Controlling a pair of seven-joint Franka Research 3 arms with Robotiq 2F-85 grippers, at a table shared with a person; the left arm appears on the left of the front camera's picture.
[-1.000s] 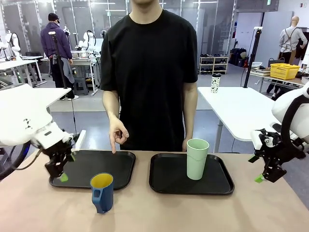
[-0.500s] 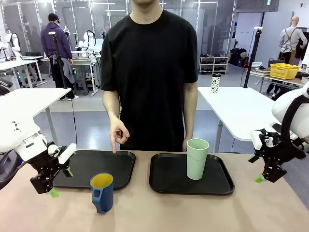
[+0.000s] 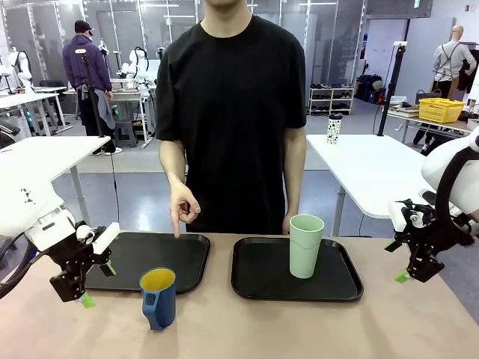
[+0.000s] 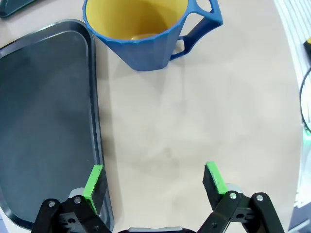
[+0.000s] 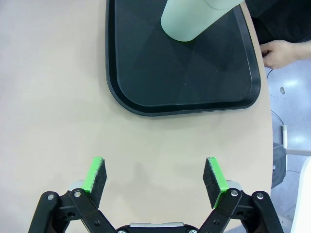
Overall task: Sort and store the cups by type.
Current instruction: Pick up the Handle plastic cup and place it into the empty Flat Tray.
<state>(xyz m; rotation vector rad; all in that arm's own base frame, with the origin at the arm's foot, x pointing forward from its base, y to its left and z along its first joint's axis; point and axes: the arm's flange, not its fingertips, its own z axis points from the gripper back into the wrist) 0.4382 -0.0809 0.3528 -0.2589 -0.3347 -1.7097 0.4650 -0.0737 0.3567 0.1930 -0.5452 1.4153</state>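
Observation:
The dark blue mug (image 3: 158,298) with a yellow inside stands on the bare table just in front of the left black tray (image 3: 168,254). My left gripper (image 3: 99,284) hovers open at that tray's near left corner, left of the mug. In the left wrist view the mug (image 4: 146,34) sits ahead of my open left gripper (image 4: 153,179), handle to the right. The mint-green tumbler (image 3: 305,245) stands upright on the right black tray (image 3: 262,278). My right gripper (image 3: 397,262) hangs open to the right of that tray. From the right wrist, the tumbler (image 5: 194,19) is far ahead of the open gripper (image 5: 155,177).
A person in black stands at the far edge, one hand (image 3: 181,211) pointing a finger down at the left tray, the other hand (image 5: 279,52) resting at the table edge by the right tray (image 5: 180,73). The left tray (image 4: 43,121) lies beside my left fingers.
My left gripper has swung left and down off the left tray's corner, then eased slightly back right. The right arm, both cups and the person's hand have stayed still.

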